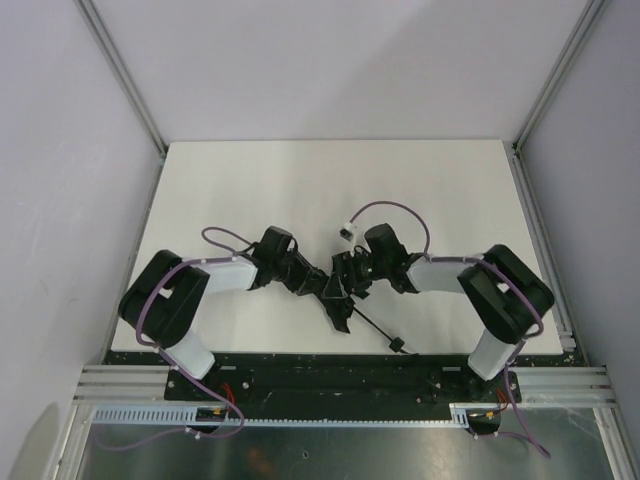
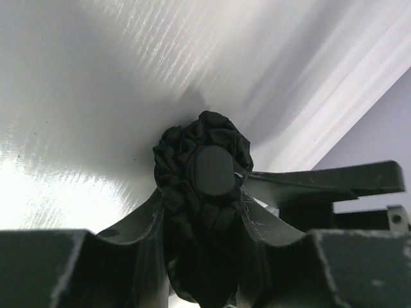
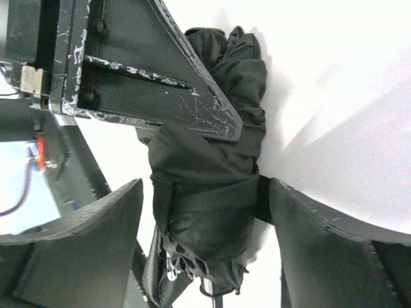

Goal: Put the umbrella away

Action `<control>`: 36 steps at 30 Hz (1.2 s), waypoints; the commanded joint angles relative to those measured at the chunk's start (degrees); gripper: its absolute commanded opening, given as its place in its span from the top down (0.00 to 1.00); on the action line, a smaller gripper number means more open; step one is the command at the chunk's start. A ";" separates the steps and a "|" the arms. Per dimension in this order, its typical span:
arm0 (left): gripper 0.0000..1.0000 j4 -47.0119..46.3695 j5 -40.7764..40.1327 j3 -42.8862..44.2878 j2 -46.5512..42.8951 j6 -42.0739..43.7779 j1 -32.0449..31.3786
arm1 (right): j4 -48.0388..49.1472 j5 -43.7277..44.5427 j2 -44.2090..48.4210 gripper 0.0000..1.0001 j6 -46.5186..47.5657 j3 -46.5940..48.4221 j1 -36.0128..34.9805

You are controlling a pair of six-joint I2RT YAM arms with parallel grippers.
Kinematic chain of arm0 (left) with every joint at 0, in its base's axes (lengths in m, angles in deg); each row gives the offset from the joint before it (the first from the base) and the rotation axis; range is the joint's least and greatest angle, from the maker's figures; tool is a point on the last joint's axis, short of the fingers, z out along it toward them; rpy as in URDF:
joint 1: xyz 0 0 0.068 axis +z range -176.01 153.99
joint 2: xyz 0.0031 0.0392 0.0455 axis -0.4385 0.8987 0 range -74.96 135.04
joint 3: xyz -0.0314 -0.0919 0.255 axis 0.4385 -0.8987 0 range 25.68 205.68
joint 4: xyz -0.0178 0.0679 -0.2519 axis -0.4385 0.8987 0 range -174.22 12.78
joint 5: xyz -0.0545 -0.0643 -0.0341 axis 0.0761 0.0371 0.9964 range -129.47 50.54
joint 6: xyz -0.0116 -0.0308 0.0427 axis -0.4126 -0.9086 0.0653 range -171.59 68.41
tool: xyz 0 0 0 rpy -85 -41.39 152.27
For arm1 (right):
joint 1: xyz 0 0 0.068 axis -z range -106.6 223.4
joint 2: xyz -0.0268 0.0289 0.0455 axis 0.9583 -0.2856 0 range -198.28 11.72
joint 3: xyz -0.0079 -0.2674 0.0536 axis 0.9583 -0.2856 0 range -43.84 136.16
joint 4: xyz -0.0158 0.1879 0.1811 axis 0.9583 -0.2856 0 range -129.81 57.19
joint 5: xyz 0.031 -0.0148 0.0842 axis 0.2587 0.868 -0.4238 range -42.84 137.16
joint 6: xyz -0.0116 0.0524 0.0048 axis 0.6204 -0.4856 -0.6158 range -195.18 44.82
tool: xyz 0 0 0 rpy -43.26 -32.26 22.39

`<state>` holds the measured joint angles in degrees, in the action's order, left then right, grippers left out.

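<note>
Much of umbrella behind jaws

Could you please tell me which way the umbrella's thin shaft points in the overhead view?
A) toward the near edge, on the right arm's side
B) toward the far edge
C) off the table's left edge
A: from the bunched umbrella the shaft slants to the handle, close to the near edge of the table, on the right arm's side.

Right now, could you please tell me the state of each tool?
Left tool: closed on the umbrella.
Right tool: open, straddling the umbrella without gripping it.
</note>
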<state>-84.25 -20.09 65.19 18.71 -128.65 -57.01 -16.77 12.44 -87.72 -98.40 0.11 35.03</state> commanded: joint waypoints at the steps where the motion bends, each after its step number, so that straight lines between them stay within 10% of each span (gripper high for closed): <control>1: 1.00 5.85 -4.56 -2.75 0.06 1.55 -1.07 | -12.75 16.28 7.35 0.12 10.15 1.43 -2.85; 14: 1.00 10.24 -2.11 -1.97 1.61 -0.61 -0.65 | -14.79 55.56 5.65 0.03 17.55 1.40 -23.65; 22: 1.00 11.10 -2.29 -1.12 0.92 -0.01 -0.59 | -10.26 57.75 2.94 0.66 18.94 0.04 -22.85; 25: 0.70 11.04 -2.39 -0.68 0.74 0.58 -0.43 | -8.28 53.95 2.86 0.93 19.65 -0.62 -21.72; 28: 0.34 11.00 -2.97 -0.40 0.18 1.69 -0.34 | -7.49 50.89 2.77 0.99 20.09 -0.81 -20.26; 36: 0.18 9.98 -4.03 -0.08 0.54 3.40 -0.53 | -4.11 29.50 5.81 1.00 18.40 -2.63 -13.23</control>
<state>-81.74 -20.77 66.41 17.73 -129.56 -57.01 -22.61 53.89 -82.91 -78.43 -0.94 18.03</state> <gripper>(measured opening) 0.808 0.363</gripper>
